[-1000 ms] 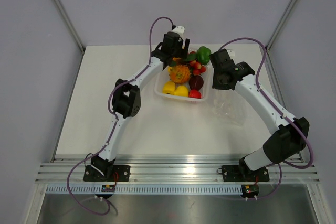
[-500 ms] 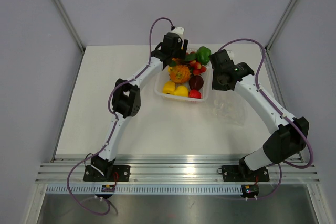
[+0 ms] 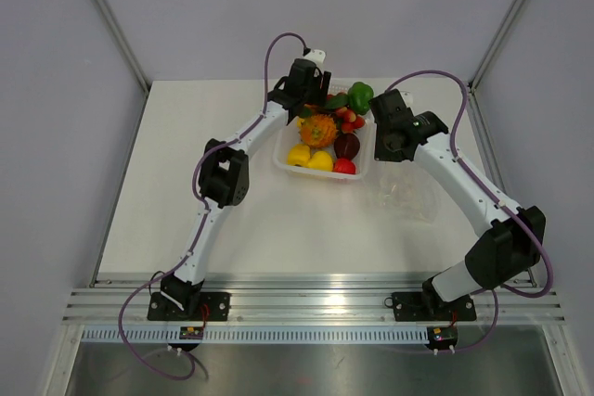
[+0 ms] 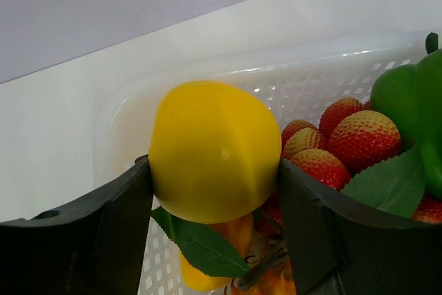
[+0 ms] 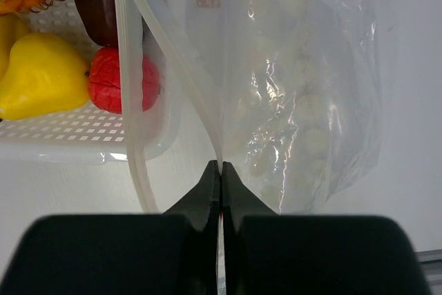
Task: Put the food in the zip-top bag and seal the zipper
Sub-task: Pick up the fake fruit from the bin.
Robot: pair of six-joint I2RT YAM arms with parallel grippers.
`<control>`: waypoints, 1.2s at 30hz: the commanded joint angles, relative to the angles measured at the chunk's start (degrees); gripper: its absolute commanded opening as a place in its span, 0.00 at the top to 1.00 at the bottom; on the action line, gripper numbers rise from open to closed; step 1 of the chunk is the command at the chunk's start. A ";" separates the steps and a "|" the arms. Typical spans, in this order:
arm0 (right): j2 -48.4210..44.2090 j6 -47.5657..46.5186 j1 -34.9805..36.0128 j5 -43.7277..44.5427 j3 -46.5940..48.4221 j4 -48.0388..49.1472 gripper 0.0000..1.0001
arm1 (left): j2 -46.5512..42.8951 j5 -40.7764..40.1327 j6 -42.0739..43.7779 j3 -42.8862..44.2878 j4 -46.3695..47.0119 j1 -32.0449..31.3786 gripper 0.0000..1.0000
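In the overhead view, the right arm has hardly moved; the left arm looks unchanged. At upper centre, the left arm stretches far across the bench [image 3: 186, 183], its left tool [image 4: 214, 184] pinching a yellow fruit [image 4: 215, 150] above the strawberries [image 4: 362, 139], apparently lifting it out for bagging. Further right, the elbow-bent right arm's right tool [image 5: 219, 177] is pressed together on the zipper [image 5: 131, 101], seemingly holding open the zip-top bag [image 5: 304, 101], which lies beside the tray
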 commanded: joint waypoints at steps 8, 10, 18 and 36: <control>-2.26 -0.81 -0.16 -0.15 -0.01 1.46 1.00 | -10.64 2.19 -0.19 -8.83 3.57 -0.87 0.54; -2.52 -0.64 -0.16 -0.15 -0.01 1.37 1.00 | -13.26 2.62 -0.36 -10.76 3.75 -1.05 0.57; -3.40 -0.63 -0.07 -0.15 -0.54 1.72 1.00 | -23.29 5.52 -2.74 -17.79 4.02 -1.49 0.69; 2.31 0.59 -1.13 -5.33 6.05 5.41 1.00 | -49.40 26.79 -15.04 -41.69 2.25 -5.16 0.87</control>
